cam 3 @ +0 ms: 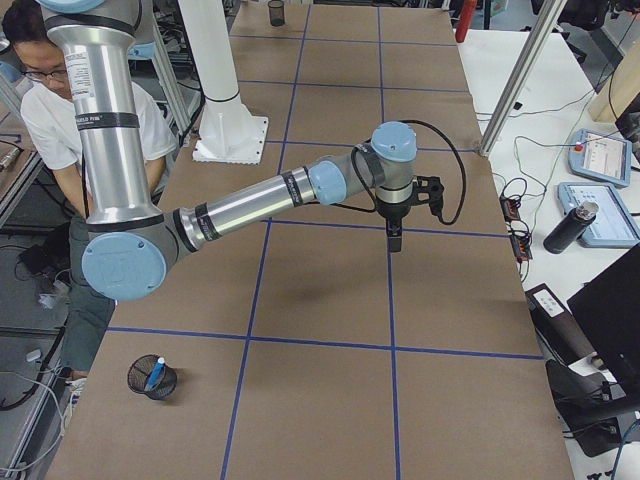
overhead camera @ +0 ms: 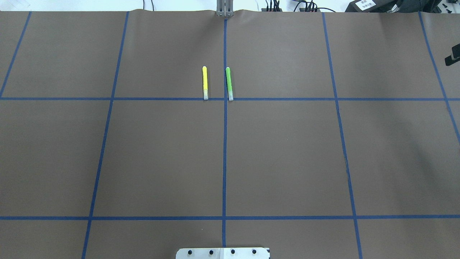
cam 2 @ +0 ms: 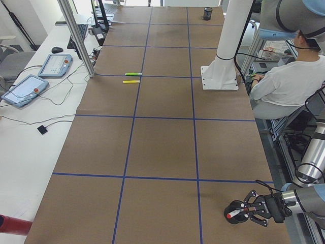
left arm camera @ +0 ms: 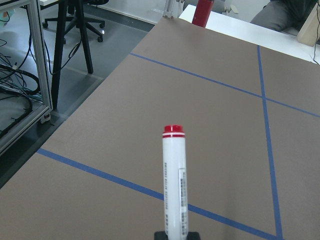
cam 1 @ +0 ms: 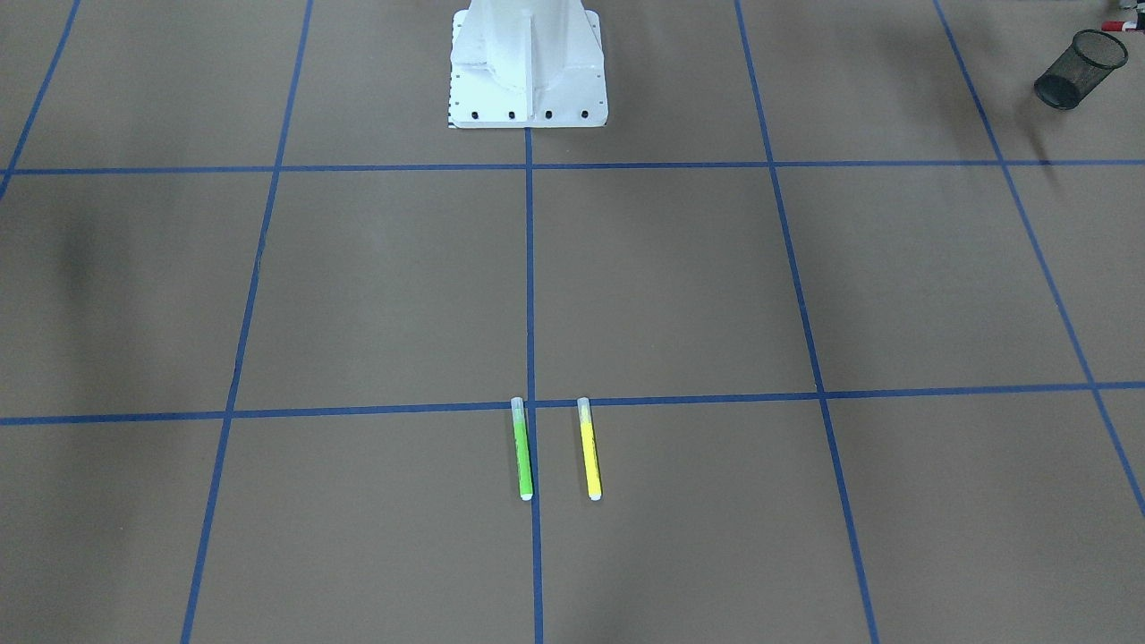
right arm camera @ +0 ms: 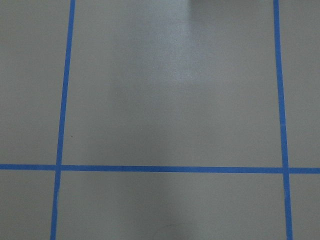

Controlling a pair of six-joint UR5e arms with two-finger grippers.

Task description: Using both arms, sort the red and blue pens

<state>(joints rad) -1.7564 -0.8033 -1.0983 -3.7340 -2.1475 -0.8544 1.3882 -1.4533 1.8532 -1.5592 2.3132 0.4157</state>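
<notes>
The red pen [left arm camera: 174, 185], a white printed barrel with a red cap, sticks out of my left gripper [cam 2: 254, 211], which is shut on its back end. It hangs low over the table at my left end. Its red tip [cam 2: 231, 216] is right by a black mesh cup [cam 1: 1078, 67]; I cannot tell whether it is over the opening. The blue pen [cam 3: 155, 372] stands in another black mesh cup [cam 3: 150, 380] at my right end. My right gripper [cam 3: 393, 238] points down over bare table near the far edge. It is open.
A green pen [overhead camera: 229, 83] and a yellow pen [overhead camera: 205, 82] lie side by side at the far middle. The white pedestal base [cam 1: 528, 72] stands at the robot's side. A seated person [cam 2: 289, 81] is behind it. A red bottle [left arm camera: 202, 12] stands off the far edge, near the left end.
</notes>
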